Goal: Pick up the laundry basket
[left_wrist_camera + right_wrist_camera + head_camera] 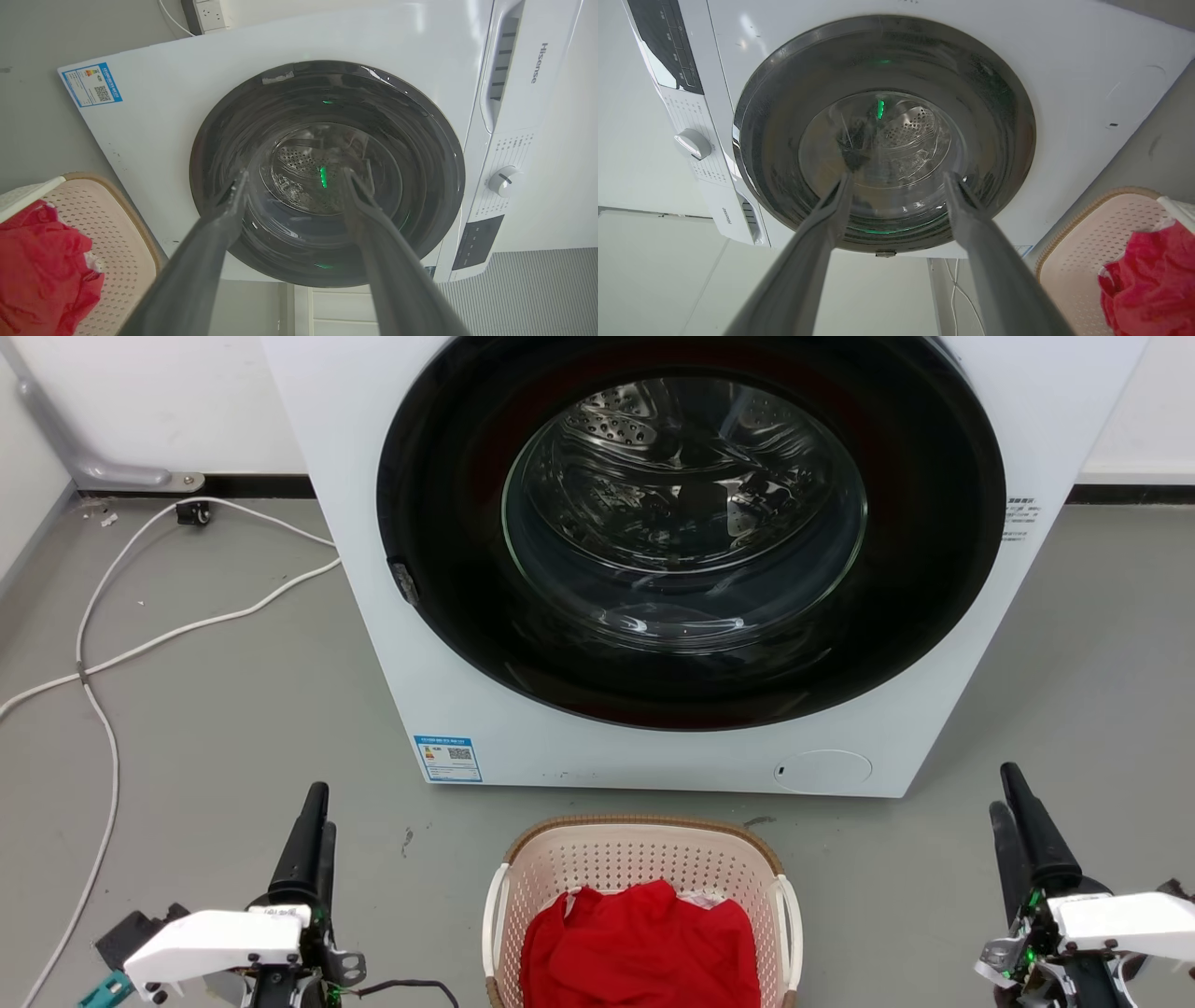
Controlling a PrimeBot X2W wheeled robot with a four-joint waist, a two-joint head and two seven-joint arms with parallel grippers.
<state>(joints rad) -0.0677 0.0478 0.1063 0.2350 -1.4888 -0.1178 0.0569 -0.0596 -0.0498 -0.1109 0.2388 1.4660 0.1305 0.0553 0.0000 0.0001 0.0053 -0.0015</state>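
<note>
The laundry basket (639,861) stands on the floor at the bottom middle of the head view, cream-pink and perforated, with a brown rim and white side handles. A red garment (642,943) lies inside it. My left gripper (320,807) is to the basket's left and my right gripper (1004,789) to its right, both well apart from it and pointing toward the washer. In the left wrist view the left gripper (295,173) is open and empty, with the basket (117,242) at lower left. The right gripper (899,176) is also open and empty, with the basket (1083,247) at lower right.
A white front-loading washing machine (373,616) with a dark round door (686,523) stands just behind the basket. White cables (103,728) trail over the grey floor at the left. A grey pipe (75,448) runs along the back-left wall.
</note>
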